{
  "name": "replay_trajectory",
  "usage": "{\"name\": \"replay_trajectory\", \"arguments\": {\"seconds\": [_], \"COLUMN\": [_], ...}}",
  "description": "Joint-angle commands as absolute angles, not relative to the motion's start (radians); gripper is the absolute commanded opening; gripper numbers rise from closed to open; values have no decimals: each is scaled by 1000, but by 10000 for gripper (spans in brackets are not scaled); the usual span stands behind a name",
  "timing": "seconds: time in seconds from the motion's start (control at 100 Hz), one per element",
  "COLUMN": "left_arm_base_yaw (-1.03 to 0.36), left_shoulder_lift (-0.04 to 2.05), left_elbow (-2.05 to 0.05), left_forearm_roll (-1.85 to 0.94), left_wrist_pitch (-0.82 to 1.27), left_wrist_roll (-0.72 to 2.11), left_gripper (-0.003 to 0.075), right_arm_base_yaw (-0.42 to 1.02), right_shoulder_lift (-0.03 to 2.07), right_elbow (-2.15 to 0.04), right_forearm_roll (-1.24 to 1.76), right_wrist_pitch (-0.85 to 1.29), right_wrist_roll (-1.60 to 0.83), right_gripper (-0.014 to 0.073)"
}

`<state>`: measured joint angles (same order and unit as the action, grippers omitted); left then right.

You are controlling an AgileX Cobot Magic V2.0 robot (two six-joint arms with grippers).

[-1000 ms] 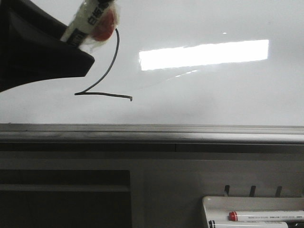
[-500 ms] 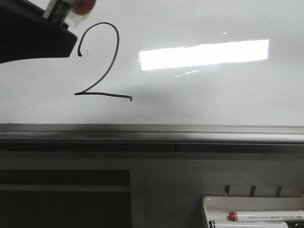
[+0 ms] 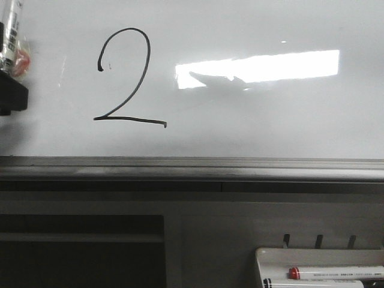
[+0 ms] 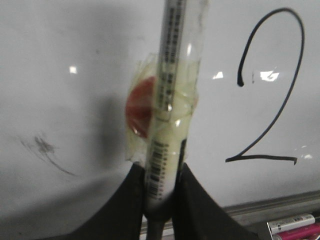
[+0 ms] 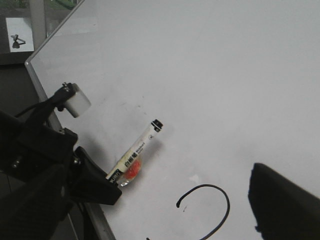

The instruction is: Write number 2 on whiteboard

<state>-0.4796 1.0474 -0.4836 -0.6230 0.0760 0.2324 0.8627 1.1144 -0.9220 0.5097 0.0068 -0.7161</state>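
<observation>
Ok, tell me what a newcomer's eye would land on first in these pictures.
First the number 2, a thin black digit drawn on the left part of the whiteboard, above its grey rail. Next the marker, wrapped in clear tape with a red blob, clamped in the left gripper just left of the digit. A bright rectangular glare sits right of the 2.

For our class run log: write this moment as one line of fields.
2: complete | board: marked | left tool: shut on marker, beside digit, tip off board | right tool: unclear
</observation>
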Motion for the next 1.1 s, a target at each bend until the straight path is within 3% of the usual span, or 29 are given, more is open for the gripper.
{"name": "replay_trajectory", "arguments": {"seconds": [0.0, 0.5, 0.58, 0.73, 0.8, 0.85, 1.09], "left_arm_base_yaw": [-471, -471, -471, -471, -471, -471, -471], "left_shoulder_lift": [1075, 1162, 1162, 1157, 1157, 1157, 1122], "left_elbow": [-529, -554, -554, -554, -554, -554, -554], "left_forearm_roll": [-662, -677, -677, -677, -677, -677, -665], "left_wrist_pitch": [46, 45, 45, 47, 56, 69, 107], "left_wrist_roll": [226, 226, 226, 226, 226, 226, 226], "left_gripper": [-20, -9, 67, 392, 494, 521, 513], "right_arm_base_yaw": [860, 860, 860, 860, 860, 860, 860], "right_shoulder_lift": [1095, 1095, 1095, 1095, 1095, 1095, 1095], "right_elbow": [-952, -952, -952, -952, -952, -952, -952], "right_forearm_roll": [528, 542, 557, 567, 567, 567, 567], "right_wrist_pitch": [-45, -24, -22, -20, -20, -20, -20], "right_wrist_roll": [-724, -724, -724, -724, -724, -724, -724], "right_gripper": [659, 659, 659, 659, 659, 659, 659]}}
